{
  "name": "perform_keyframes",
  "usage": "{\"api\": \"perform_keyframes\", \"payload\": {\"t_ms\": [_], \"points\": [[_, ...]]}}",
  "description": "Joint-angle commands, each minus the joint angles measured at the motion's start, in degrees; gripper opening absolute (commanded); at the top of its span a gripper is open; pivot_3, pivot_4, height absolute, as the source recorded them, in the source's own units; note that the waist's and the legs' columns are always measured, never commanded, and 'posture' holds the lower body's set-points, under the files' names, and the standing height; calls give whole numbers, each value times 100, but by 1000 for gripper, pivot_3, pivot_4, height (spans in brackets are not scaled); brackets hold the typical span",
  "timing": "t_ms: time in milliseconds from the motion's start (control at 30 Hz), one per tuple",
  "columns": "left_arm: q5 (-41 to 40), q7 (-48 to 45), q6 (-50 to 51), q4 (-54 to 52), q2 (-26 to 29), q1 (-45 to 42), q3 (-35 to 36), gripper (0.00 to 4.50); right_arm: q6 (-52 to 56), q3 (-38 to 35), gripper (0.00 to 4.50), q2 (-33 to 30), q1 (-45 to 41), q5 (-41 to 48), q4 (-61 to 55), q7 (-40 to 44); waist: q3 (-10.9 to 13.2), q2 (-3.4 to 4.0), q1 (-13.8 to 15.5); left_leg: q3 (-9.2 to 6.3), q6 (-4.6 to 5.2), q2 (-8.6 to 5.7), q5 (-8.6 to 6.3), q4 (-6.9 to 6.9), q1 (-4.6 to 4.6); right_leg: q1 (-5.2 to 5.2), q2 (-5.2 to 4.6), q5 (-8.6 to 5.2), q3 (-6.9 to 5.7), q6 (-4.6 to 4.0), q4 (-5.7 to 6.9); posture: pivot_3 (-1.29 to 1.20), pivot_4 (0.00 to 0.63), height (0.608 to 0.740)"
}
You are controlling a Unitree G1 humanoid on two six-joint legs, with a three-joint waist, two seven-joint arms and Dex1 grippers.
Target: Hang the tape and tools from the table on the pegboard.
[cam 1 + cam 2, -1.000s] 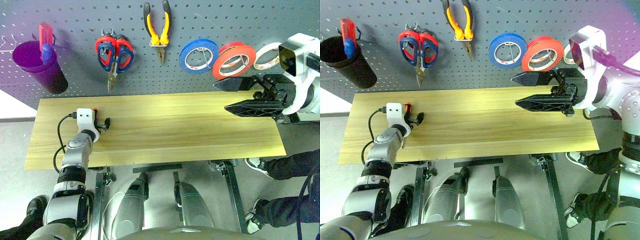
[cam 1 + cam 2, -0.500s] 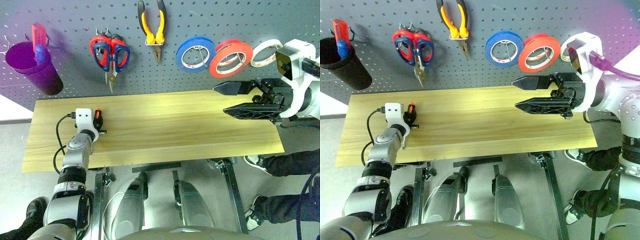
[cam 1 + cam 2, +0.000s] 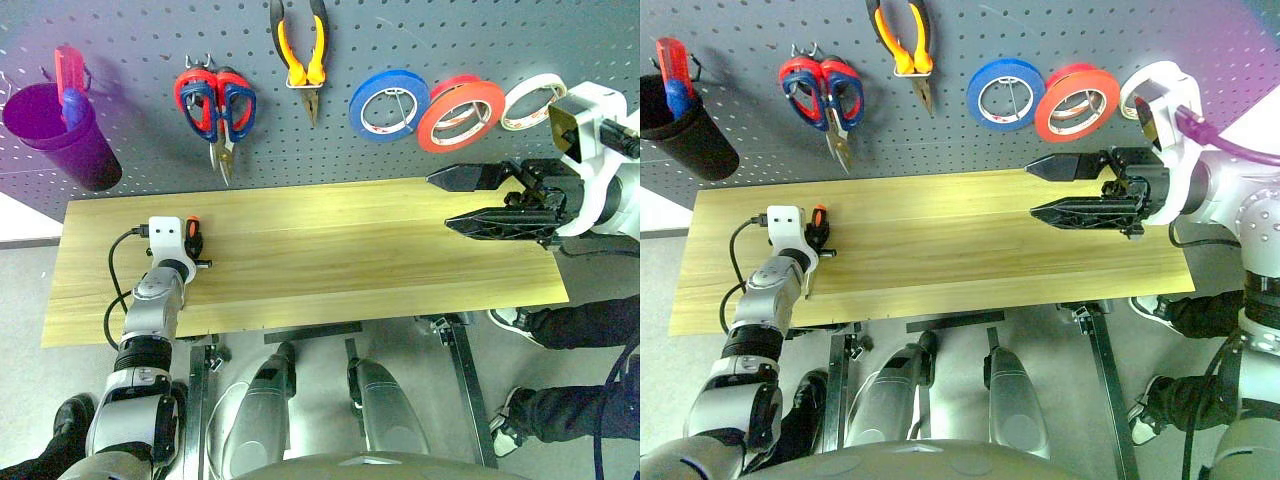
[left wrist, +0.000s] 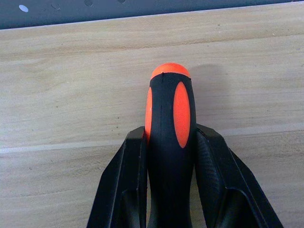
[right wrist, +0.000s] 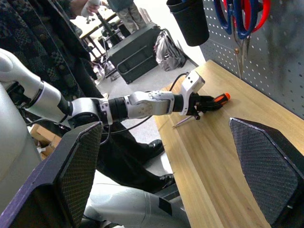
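Observation:
My left gripper (image 3: 196, 246) is shut on the black-and-orange handle of the screwdriver (image 4: 168, 118), low over the left part of the table (image 3: 330, 260). Its thin shaft (image 5: 183, 122) slants down to the planks. My right gripper (image 3: 441, 200) hangs open and empty above the table's right side, pointing left. On the pegboard (image 3: 130, 40) hang the orange-red tape (image 3: 443, 120), the pliers (image 3: 297, 55) with orange-yellow handles, and blue-handled scissors bunched with a red-handled pair (image 3: 222, 150).
A blue tape ring (image 3: 388, 105) and a white ring (image 3: 533, 100) hang beside the orange-red tape, with a smaller red ring behind it. A dark cup (image 3: 60, 135) holding red and blue items hangs far left. A person's legs (image 3: 570, 330) stand at the table's right end.
My left gripper has closed on the screwdriver handle, which it was open around a second ago. The right gripper has kept its place. The head camera has shifted slightly.

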Motion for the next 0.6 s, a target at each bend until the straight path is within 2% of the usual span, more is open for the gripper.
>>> {"api": "perform_keyframes", "payload": {"t_ms": [33, 100, 167, 233, 600], "points": [[-24, -83, 191, -66, -62, 304, -4, 1727, -124, -47, 4500, -106, 33, -36, -100, 81, 0, 0, 3, 0, 0, 0, 0, 0, 0, 0, 0, 0, 0, 0, 0, -115, 437, 740], [59, 78, 251, -103, -77, 325, -35, 2249, -125, -42, 4500, -107, 38, -49, -108, 92, 0, 0, 7, 0, 0, 0, 0, 0, 0, 0, 0, 0, 0, 0, 0, -115, 437, 740], [55, 203, 395, -103, -96, 307, -7, 3011, -154, -10, 4500, -112, 51, -80, -112, 110, 0, 0, 19, 0, 0, 0, 0, 0, 0, 0, 0, 0, -1, 0, 0, -114, 434, 740], [75, 280, 443, -70, -88, 280, -3, 3364, -177, 15, 4500, -115, 61, -107, -119, 122, 0, 0, 23, 0, 0, 0, 0, 0, 0, 1, -1, 0, -1, 0, 0, -114, 435, 740], [-224, -383, 1180, -220, -33, 264, -34, 3364, -263, 68, 4500, -113, 88, -216, -113, 138, 0, 1, 23, 0, 0, -1, 0, 0, 1, 2, -1, 0, -1, 0, -1, -114, 437, 740]]}}
